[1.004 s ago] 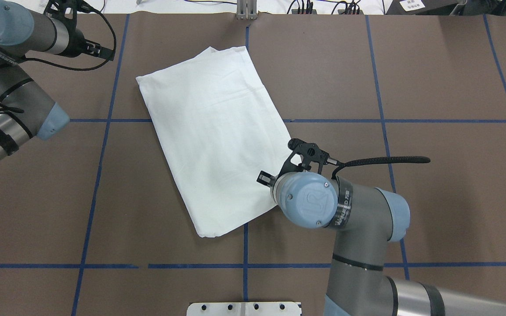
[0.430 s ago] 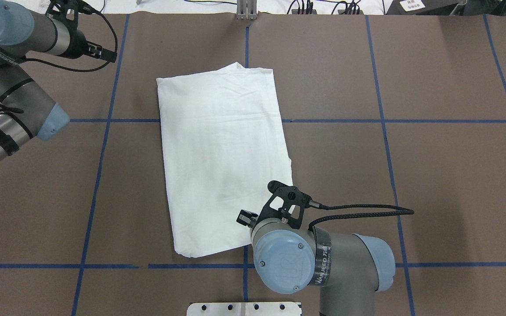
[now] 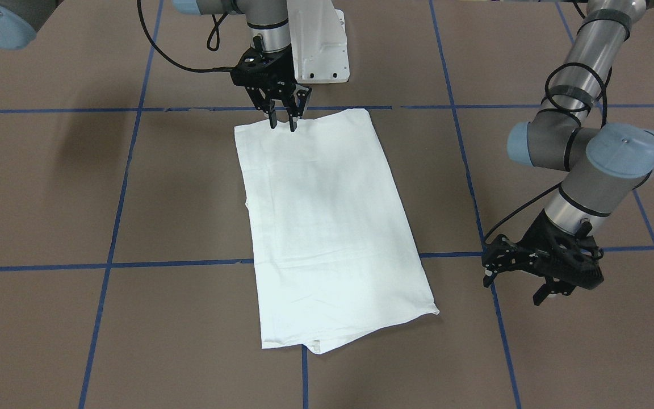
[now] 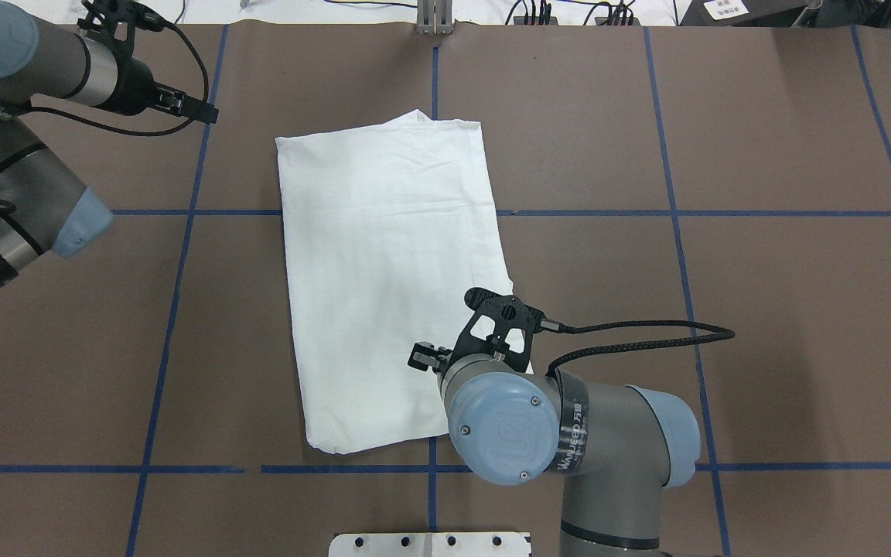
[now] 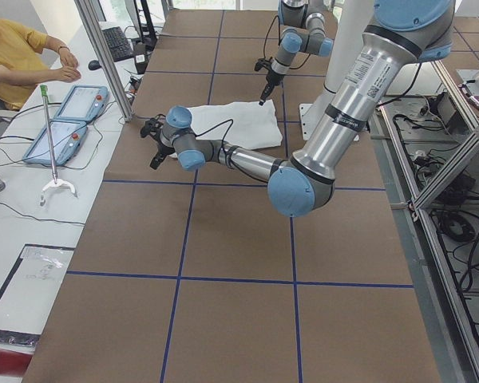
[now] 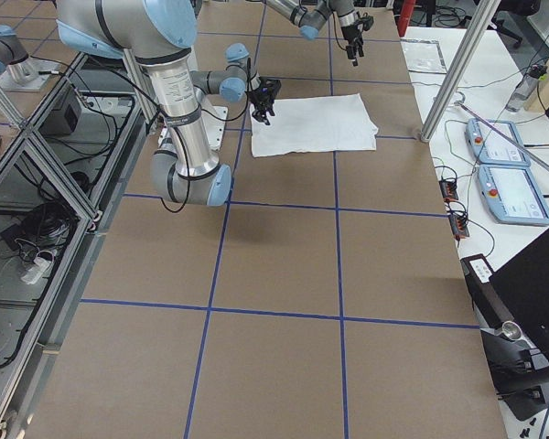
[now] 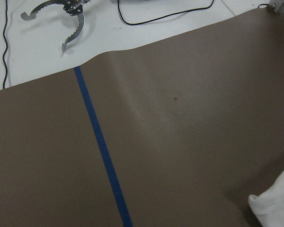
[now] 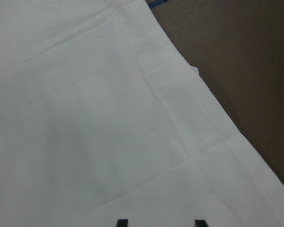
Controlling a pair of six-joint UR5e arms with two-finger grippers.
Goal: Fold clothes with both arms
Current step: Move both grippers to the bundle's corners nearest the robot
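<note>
In the front view, the right gripper hangs at the upper middle. Its fingers are spread at the top edge of the shirt, not pinching it. The shirt lies flat on the table in the middle of the frame, folded into one long strip. At the right, the left gripper sits well apart from the shirt; it is spread wide. I think the right gripper has just let go of the shirt. Next, the right gripper must move away from the shirt, open. I count one shirt, two arms and two grippers.
</note>
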